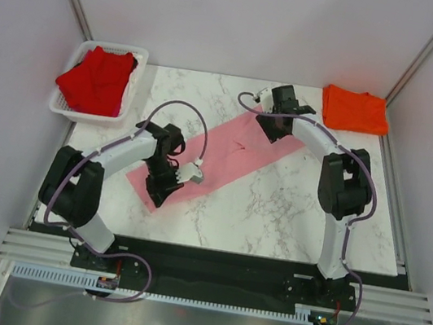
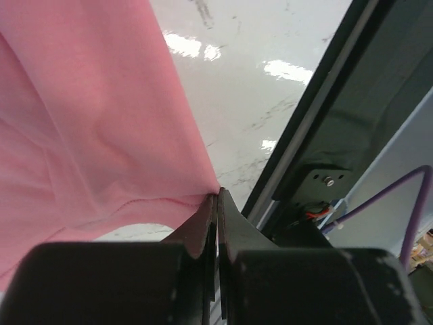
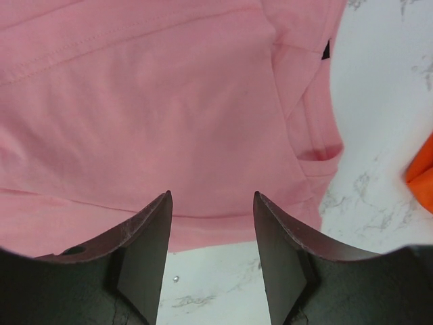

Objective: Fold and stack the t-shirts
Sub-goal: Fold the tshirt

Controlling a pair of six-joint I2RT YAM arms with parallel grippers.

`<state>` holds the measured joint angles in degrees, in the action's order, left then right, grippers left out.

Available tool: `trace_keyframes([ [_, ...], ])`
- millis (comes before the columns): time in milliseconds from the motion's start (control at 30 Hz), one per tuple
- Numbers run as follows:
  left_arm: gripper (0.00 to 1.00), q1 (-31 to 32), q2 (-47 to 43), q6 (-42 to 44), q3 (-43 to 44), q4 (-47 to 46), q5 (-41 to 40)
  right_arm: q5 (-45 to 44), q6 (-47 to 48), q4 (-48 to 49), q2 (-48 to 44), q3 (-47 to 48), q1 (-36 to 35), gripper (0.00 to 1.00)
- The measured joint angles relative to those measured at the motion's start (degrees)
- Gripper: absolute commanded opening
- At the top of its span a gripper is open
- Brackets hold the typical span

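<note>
A light pink t-shirt (image 1: 230, 155) lies as a long diagonal strip across the marble table (image 1: 290, 215). My left gripper (image 1: 155, 194) is at its near-left end, shut on the hem of the pink cloth (image 2: 101, 122), which lifts slightly from the tips (image 2: 218, 193). My right gripper (image 1: 277, 133) hovers open over the far-right end, its jaws (image 3: 211, 196) straddling the pink edge (image 3: 169, 101) near a small dark tag (image 3: 326, 49). An orange t-shirt (image 1: 355, 109) lies folded at the back right. A deep red t-shirt (image 1: 96, 79) sits crumpled in the basket.
A white mesh basket (image 1: 64, 108) stands at the back left corner of the table. A corner of the orange shirt (image 3: 423, 172) shows just right of my right gripper. The table's dark front rail (image 2: 318, 101) runs close to my left gripper.
</note>
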<state>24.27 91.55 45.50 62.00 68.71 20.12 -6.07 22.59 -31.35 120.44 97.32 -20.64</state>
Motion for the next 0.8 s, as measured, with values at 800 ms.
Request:
trace_keyframes([
  [800, 0.02, 16.4, 5.5, -6.7, 4.2, 1.8, 12.4, -0.5, -1.8, -1.7, 7.9, 6.4, -2.0, 0.57],
])
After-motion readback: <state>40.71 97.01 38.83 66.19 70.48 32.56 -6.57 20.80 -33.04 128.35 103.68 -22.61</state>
